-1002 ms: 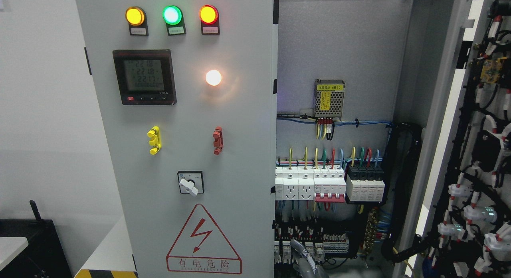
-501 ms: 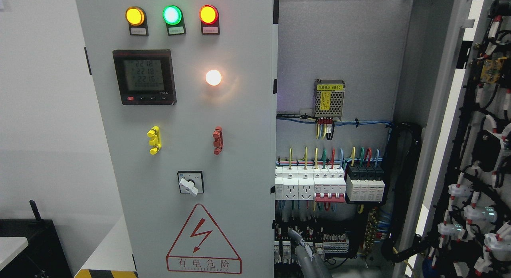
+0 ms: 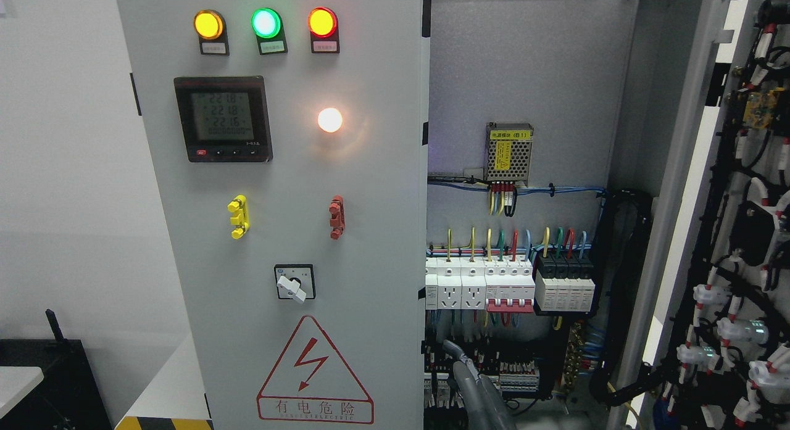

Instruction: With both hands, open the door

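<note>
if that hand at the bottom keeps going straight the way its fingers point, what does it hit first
Probably the black terminal row low in the open cabinet. The hand points up and slightly left, its fingertips overlapping those terminals. The closed door's edge is just left. Depth is unclear, so the hand may be well in front.

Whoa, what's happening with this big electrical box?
A robot is opening a grey electrical cabinet. The right door already stands swung wide, baring the wired breakers inside. The left door with the lit lamps and lightning warning sign is shut or nearly so. One grey robot hand pokes up at the bottom by that door's edge; which arm it belongs to is unclear.
</note>
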`<state>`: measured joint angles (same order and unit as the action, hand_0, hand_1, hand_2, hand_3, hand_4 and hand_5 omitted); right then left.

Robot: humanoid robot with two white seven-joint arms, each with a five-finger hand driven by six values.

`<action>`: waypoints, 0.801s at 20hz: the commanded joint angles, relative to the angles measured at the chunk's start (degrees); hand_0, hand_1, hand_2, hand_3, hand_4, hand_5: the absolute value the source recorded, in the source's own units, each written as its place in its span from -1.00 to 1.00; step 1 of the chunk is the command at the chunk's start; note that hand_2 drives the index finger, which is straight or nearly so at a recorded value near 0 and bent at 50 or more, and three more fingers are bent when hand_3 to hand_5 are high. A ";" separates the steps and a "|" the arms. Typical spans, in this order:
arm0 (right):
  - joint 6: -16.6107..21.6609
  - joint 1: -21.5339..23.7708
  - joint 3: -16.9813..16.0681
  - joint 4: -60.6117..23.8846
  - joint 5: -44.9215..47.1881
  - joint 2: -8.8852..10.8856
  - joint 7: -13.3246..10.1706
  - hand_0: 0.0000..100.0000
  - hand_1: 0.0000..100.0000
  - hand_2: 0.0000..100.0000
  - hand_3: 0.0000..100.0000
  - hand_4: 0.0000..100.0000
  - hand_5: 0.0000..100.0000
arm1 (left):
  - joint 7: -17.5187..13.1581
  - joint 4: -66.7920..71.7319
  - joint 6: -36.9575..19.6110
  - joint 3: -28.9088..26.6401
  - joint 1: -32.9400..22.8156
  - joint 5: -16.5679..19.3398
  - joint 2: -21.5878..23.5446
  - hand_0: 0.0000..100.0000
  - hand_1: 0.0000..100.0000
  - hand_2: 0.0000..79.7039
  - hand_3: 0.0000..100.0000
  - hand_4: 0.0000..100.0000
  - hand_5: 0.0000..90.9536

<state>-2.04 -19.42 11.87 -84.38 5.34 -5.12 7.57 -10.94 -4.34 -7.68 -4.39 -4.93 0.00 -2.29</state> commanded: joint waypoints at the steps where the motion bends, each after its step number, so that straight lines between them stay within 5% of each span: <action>1: -1.12 -1.94 -0.01 2.56 1.59 0.20 0.25 -0.24 -1.00 -1.00 -1.00 -1.00 -1.00 | -0.05 -0.06 0.03 0.00 0.01 -1.23 0.00 -1.00 -1.00 -1.00 -1.00 -1.00 -1.00; 11: -1.83 -3.26 0.17 2.47 2.92 0.55 0.42 -0.24 -1.00 -1.00 -1.00 -1.00 -1.00 | -0.05 0.03 0.03 0.00 -0.08 -1.23 0.00 -1.00 -1.00 -1.00 -1.00 -1.00 -1.00; 16: -1.83 -3.43 0.17 2.47 2.92 0.64 2.45 -0.24 -1.00 -1.00 -1.00 -1.00 -1.00 | 0.04 0.03 0.03 0.00 0.01 -1.23 0.00 -1.00 -1.00 -1.00 -1.00 -1.00 -1.00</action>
<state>-3.85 -22.40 11.99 -82.49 8.02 -4.76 9.39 -10.94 -4.33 -7.68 -4.39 -4.93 0.00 -2.29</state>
